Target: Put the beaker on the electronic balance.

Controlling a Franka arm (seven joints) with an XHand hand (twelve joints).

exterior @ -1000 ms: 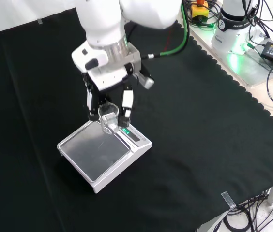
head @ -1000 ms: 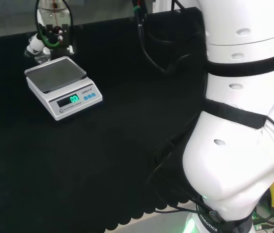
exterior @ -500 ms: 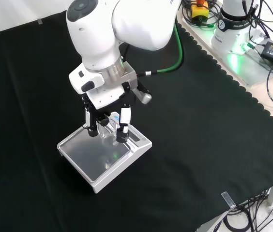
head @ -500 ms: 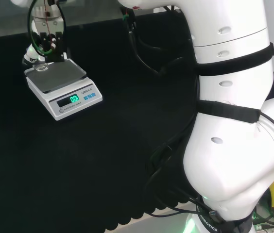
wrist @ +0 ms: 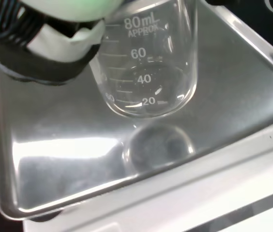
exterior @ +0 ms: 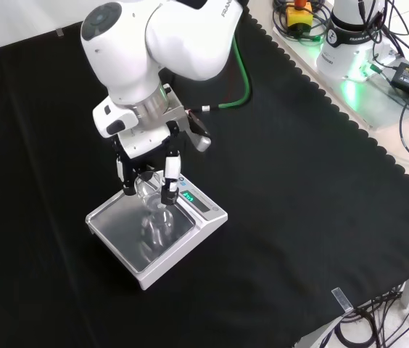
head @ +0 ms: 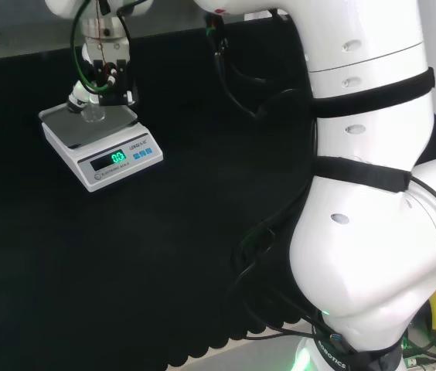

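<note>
Hanging just above the balance's steel pan (wrist: 68, 159), the beaker (wrist: 148, 72) is a small clear glass one with printed graduation marks and nothing visible inside it. In the wrist view its base floats over its own round reflection on the pan, so it looks slightly clear of the metal, though whether it touches I cannot say for sure. It stands upright.

The hand (exterior: 146, 163) grips it from above: black and white fingers (exterior: 168, 181) curl down on both sides of the glass and pinch it near the rim, seen plainly in the front view. In the head view the hand (head: 103, 77) sits over the far part of the pan with the beaker (head: 93, 112) below it. A white and black finger pad (wrist: 54, 43) presses against the beaker's wall in the wrist view.

The balance (exterior: 157, 235) is a white, squarish scale with a shiny pan and a green lit display on its sloped front edge; in the head view the balance (head: 98, 147) sits at the upper left of the bench, and blue buttons are next to the display. It rests on the black cloth (exterior: 299, 217), whose scalloped edge runs along the right in the front view. A green cable (exterior: 246, 80) loops from the arm (exterior: 168, 36) above the hand.
</note>
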